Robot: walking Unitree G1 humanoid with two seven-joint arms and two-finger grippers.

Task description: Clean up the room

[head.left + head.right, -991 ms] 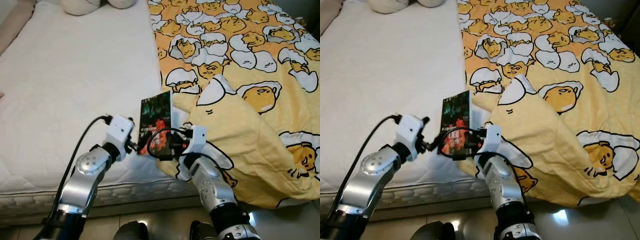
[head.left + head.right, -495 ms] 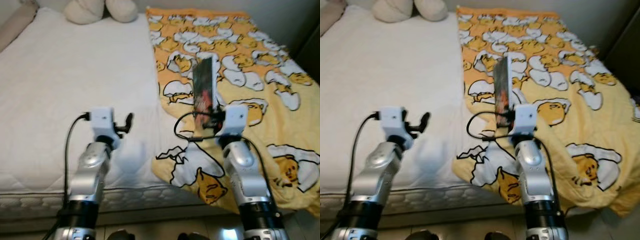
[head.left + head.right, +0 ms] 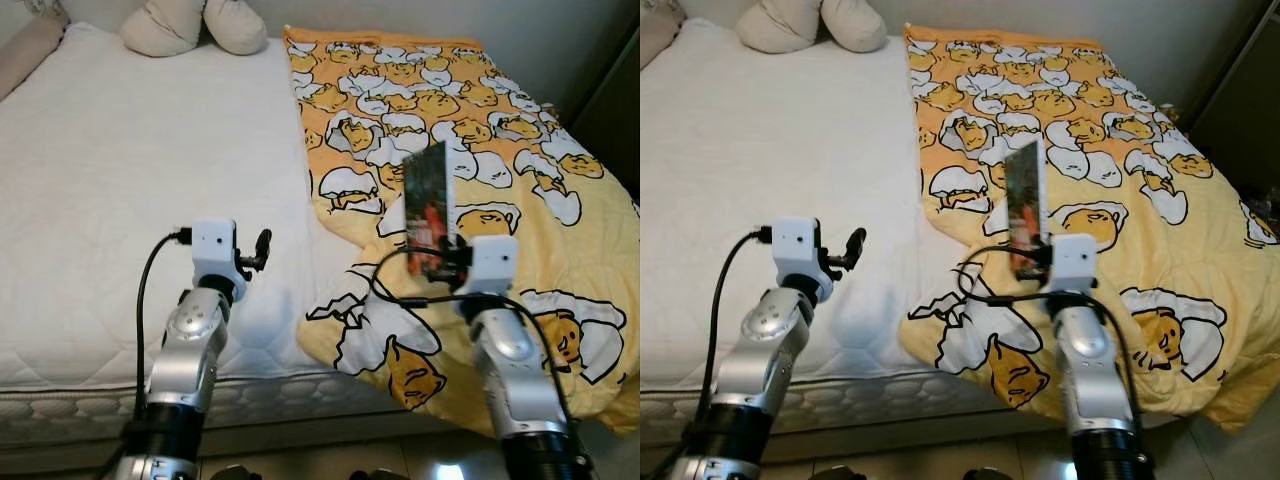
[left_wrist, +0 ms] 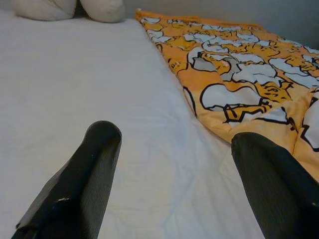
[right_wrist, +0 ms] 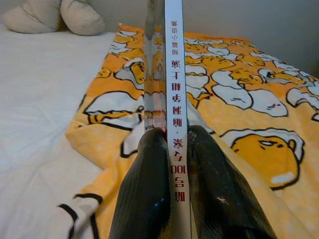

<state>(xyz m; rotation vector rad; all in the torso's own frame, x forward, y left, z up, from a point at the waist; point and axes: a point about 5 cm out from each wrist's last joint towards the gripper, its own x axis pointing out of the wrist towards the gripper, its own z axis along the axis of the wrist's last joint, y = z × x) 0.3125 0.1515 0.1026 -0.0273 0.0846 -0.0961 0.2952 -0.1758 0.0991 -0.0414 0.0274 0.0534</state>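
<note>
Jaws first: the right gripper (image 5: 172,149) is pinching a thin book (image 3: 428,208) by its lower edge, one black finger on each cover, spine facing the wrist cam. The left gripper (image 4: 174,164) is spread wide with nothing in it, hovering well above the white mattress (image 3: 120,190).

So the book is up in the air, standing nearly upright above the yellow egg-print blanket (image 3: 520,150) on the right side of the bed, held only at the bottom.

What worries me from here: that's a narrow pinch low on a tall, floppy thing. Any quick wrist turn or a step away from the bed and I reckon the top could swing, the covers could fan open, or the whole book could rotate in the fingers and slide out. If it drops it lands on the blanket, so no damage, but I'd have to pick it again off soft rumpled fabric, which is fiddly. Also the loose cable (image 3: 395,275) by the right wrist hangs close to the blanket folds and could snag if I swing low.
</note>
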